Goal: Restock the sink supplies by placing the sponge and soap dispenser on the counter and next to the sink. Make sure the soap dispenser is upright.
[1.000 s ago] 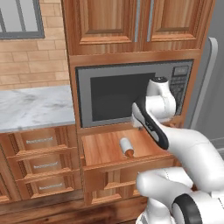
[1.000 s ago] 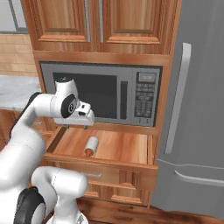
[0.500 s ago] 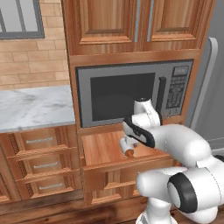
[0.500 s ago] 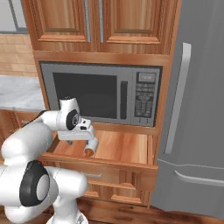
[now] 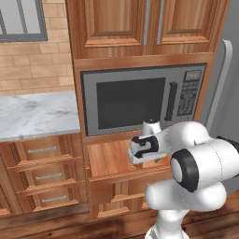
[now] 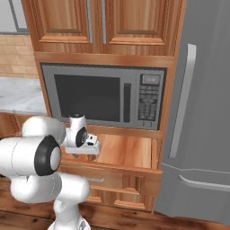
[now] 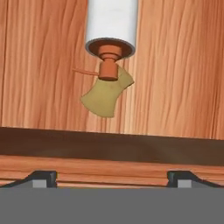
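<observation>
1. Left base view: the hand [image 5: 142, 158] hangs low over the open wooden drawer [image 5: 109, 156] beneath the microwave [image 5: 140, 98]. The marbled bench [image 5: 37, 114] lies at 9 o'clock from the drawer, and the grey fridge [image 5: 224, 93] stands at 3 o'clock from the microwave.
2. Right base view: the hand [image 6: 87, 150] sits at the drawer's [image 6: 130, 152] 9 o'clock end, with the fridge [image 6: 202, 112] to the drawer's 3 o'clock.
3. Hand view: the soap dispenser [image 7: 111, 30] lies on its side on the drawer floor [image 7: 175, 65], its orange-brown nozzle pointing to 6 o'clock. A tan sponge [image 7: 106, 94] lies partly under the nozzle. The two dark fingertips [image 7: 41, 177] stand spread wide apart, holding nothing.
</observation>
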### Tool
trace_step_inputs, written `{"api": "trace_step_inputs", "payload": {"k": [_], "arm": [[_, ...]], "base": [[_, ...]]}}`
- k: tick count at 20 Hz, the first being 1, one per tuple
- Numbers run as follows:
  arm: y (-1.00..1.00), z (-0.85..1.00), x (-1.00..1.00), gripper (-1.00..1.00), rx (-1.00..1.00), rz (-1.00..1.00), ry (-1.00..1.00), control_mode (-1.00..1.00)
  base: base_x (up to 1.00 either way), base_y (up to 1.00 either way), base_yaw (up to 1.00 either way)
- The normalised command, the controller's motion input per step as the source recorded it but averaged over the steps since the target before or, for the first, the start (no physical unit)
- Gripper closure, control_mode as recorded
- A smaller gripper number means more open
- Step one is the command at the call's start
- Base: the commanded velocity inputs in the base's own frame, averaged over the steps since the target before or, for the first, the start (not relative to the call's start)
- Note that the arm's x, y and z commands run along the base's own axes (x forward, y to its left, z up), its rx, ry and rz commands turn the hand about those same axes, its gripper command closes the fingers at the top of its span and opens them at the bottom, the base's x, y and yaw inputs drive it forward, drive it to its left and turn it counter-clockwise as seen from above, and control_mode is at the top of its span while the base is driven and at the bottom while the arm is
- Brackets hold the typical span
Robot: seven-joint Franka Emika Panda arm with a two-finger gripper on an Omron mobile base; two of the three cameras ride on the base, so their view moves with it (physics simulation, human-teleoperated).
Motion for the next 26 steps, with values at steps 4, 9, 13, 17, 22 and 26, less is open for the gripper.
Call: {"api": "trace_step_inputs", "payload": {"k": [4, 9, 13, 17, 22, 26], "arm": [[0.00, -0.58, 0.58, -1.00, 0.10, 0.00, 0.17, -1.00], [0.01, -0.51, -0.07, -1.00, 0.06, 0.00, 0.16, -1.00], [0.00, -0.17, -0.93, -1.00, 0.08, 0.00, 0.02, -1.00], [0.00, 0.10, -1.00, -1.00, 0.03, 0.00, 0.00, -1.00], [0.00, 0.32, -0.39, -1.00, 0.00, 0.00, 0.00, -1.00], [0.01, -0.23, 0.60, -1.00, -0.01, 0.00, 0.00, -1.00]], "base": [[0.00, 0.00, 0.00], [0.00, 0.00, 0.00], [0.00, 0.00, 0.00], [0.00, 0.00, 0.00], [0.00, 0.00, 0.00], [0.00, 0.00, 0.00]]}}
